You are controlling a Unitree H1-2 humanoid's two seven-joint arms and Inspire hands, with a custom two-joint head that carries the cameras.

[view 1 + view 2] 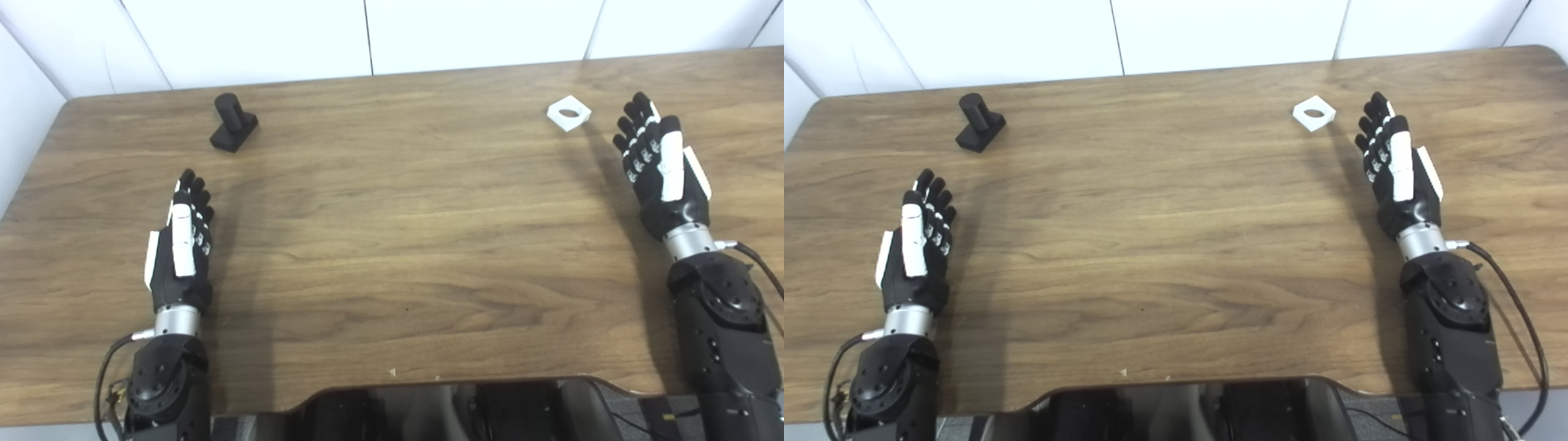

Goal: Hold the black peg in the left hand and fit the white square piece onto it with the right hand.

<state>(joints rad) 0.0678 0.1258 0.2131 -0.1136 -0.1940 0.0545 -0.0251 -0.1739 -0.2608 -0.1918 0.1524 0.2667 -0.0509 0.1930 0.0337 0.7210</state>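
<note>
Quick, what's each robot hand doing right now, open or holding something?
Left robot hand: open, holding nothing, short of the black peg.
Right robot hand: open, holding nothing, beside the white square piece.

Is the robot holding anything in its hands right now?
No. The left hand and right hand are both open and empty. The black peg and white square piece sit untouched on the table.

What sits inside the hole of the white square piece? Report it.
Nothing fills it: the hole in the white square piece is empty, and only shadowed table shows through it. The black peg stands apart, far across the table. The piece's underside is hidden.
</note>
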